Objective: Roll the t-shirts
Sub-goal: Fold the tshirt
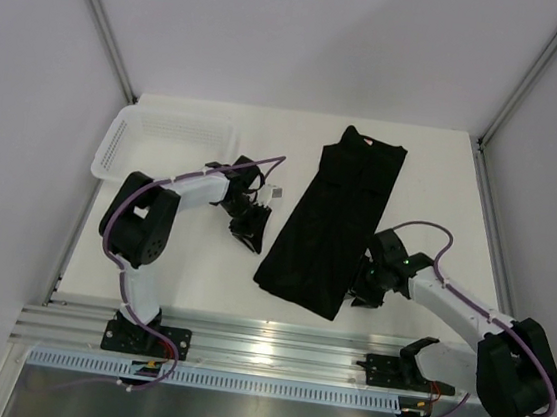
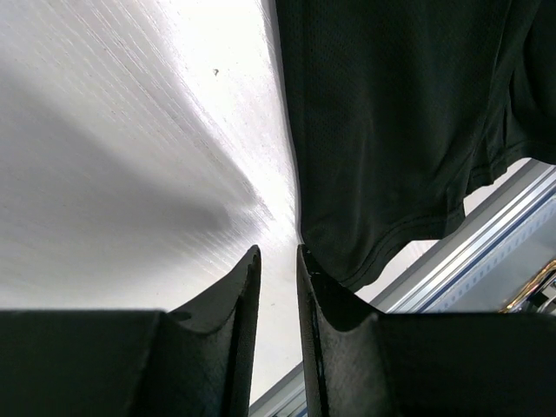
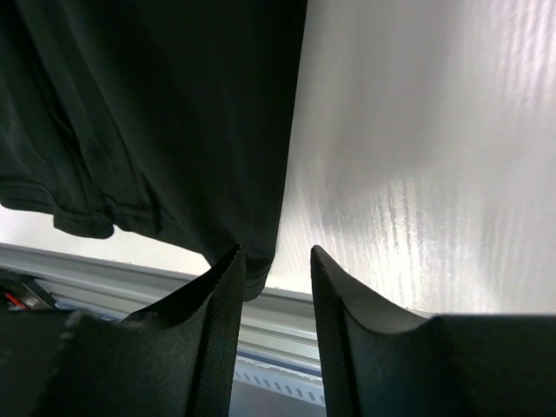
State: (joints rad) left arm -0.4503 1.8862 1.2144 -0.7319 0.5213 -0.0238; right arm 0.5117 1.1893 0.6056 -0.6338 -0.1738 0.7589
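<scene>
The black t-shirt [image 1: 333,220] lies on the worktop [image 1: 199,285] as a long, narrow strip, already folded lengthwise. It runs from the upper centre of the top view, where the neck seems to be, down to the lower centre, where the hem faces the arms. The white basket [image 1: 165,140] stands apart at the upper left.

The left gripper [image 1: 250,230] hangs low just left of the strip's lower half, and the right gripper [image 1: 362,287] sits by the hem's right corner. In the left wrist view the jaws stand a narrow gap apart, with only bare worktop between them and the hem's corner just beside one fingertip. In the right wrist view the jaws are wider, released, with the shirt's edge at one finger and nothing pinched.

The step in hand looks like the approach to the hem, with no rolling begun. The next move likely calls for the right gripper alone to close on the shirt's lower right edge and adjust it. Both grippers would then turn the cloth over itself toward the neck, evenly, so the roll does not skew.
</scene>
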